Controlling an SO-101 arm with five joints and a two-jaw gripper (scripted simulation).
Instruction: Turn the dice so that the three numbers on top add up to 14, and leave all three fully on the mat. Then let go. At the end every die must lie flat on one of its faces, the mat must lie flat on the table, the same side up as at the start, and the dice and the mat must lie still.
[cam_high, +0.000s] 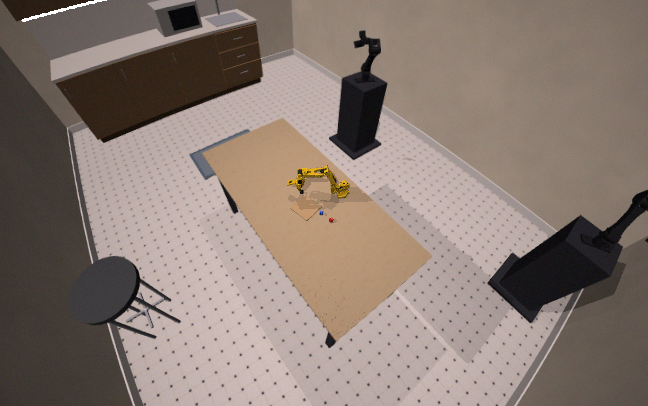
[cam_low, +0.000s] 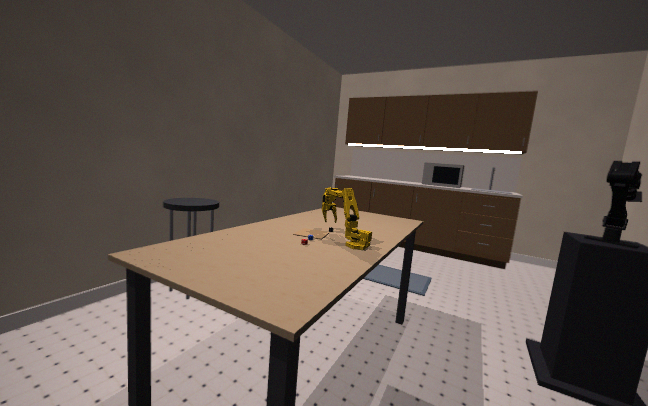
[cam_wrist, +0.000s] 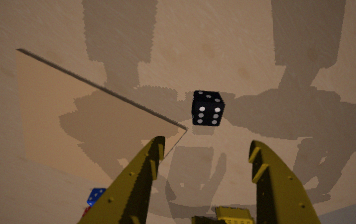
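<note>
The black die (cam_high: 301, 192) (cam_low: 331, 229) (cam_wrist: 207, 108) rests on the table just off the mat's corner. In the wrist view its larger visible face shows six pips and a narrower one shows three. The thin tan mat (cam_high: 306, 212) (cam_low: 311, 234) (cam_wrist: 40, 110) lies flat. The blue die (cam_high: 321, 213) (cam_low: 310, 237) (cam_wrist: 96, 195) is close beside the mat. The red die (cam_high: 331, 220) (cam_low: 304, 241) is farther out on the table, mostly hidden by a finger in the wrist view. My gripper (cam_low: 330, 221) (cam_wrist: 207, 142) is partly open and empty, above the table near the black die.
The yellow arm's base (cam_high: 342, 189) (cam_low: 358, 240) stands on the wooden table (cam_high: 350, 260) (cam_low: 240, 270). Shadows of the arm fall across the table and part of the mat. A black stool (cam_high: 105, 290) (cam_low: 191, 204) stands apart from the table.
</note>
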